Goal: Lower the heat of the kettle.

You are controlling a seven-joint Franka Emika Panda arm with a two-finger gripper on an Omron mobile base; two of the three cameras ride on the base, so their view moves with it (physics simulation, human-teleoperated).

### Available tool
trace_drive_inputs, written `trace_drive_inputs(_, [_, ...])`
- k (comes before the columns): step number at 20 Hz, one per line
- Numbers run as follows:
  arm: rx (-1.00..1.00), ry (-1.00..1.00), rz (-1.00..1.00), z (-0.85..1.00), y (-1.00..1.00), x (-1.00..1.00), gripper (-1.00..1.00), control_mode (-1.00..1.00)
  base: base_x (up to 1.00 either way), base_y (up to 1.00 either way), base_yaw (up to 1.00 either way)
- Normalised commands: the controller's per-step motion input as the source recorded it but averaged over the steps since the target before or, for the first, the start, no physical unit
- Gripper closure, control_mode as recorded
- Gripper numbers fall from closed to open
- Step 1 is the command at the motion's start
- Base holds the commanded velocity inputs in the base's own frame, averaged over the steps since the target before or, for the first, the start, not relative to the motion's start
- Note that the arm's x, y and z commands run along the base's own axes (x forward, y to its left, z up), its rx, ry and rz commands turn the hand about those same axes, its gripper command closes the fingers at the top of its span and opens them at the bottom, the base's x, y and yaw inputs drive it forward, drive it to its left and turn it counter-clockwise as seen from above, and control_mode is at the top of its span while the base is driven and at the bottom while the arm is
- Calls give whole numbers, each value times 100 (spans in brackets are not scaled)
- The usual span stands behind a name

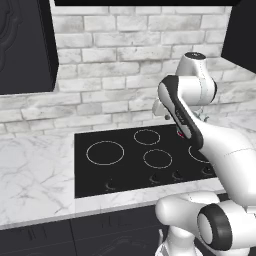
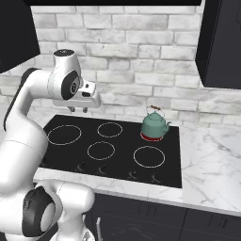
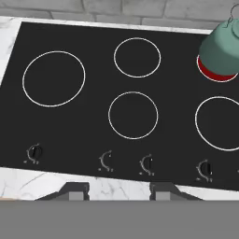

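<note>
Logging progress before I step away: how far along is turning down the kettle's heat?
Nothing looks done: the ring under the kettle glows red. In hand: the pincer hangs above the cooktop, touching nothing; its two tips sit apart in the hand view. Left: reaching the knobs along the front edge and turning the right one down.

I see the kettle as smooth teal enamel with a thin coppery metal handle, sitting on a glossy black glass cooktop set into a polished white veined marble counter, backed by a rough matt whitewashed brick wall.
</note>
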Motion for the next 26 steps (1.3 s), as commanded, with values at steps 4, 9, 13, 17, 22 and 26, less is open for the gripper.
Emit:
trace_drive_inputs(4, [0, 0, 0, -4, 0, -1, -100, -100, 0, 0, 0])
trace_drive_inputs(9, [2, -3, 8, -7, -19, -24, -100, -100, 0, 0, 0])
trace_drive_inputs(13, [1, -5, 35, -11, -38, -36, -100, -100, 0, 0, 0])
trace_drive_inputs(17, [-5, 0, 46, -43, -47, -8, -100, -100, 0, 0, 0])
trace_drive_inputs(22, [-17, -7, 48, -67, -42, -7, -100, -100, 0, 0, 0])
trace_drive_inputs(26, [-15, -15, 49, -53, -53, -2, -100, -100, 0, 0, 0])
